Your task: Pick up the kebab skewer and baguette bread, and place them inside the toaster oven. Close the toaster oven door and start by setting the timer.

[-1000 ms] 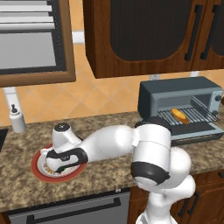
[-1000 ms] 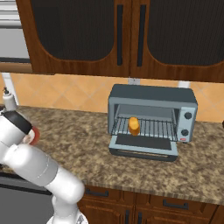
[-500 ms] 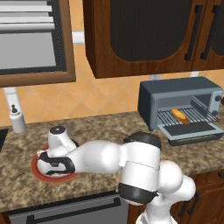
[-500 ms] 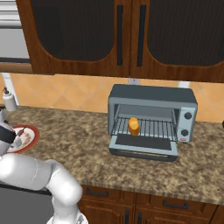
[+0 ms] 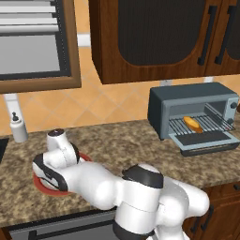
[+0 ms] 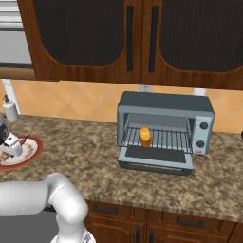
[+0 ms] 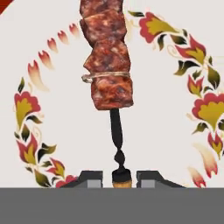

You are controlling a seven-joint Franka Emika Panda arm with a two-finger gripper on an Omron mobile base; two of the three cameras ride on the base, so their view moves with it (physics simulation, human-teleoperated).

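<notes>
Dark end effector (image 7: 117, 177) is open around the kebab skewer (image 7: 109, 61) on the plate (image 7: 175, 144).

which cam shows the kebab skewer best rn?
Hand view. The kebab skewer runs up the middle over the flowered plate, meat chunks sharp, its stick end between the open gripper fingers. Right base view gives just a thin sliver of it over the plate at far left. In the left base view the arm covers that spot.
</notes>
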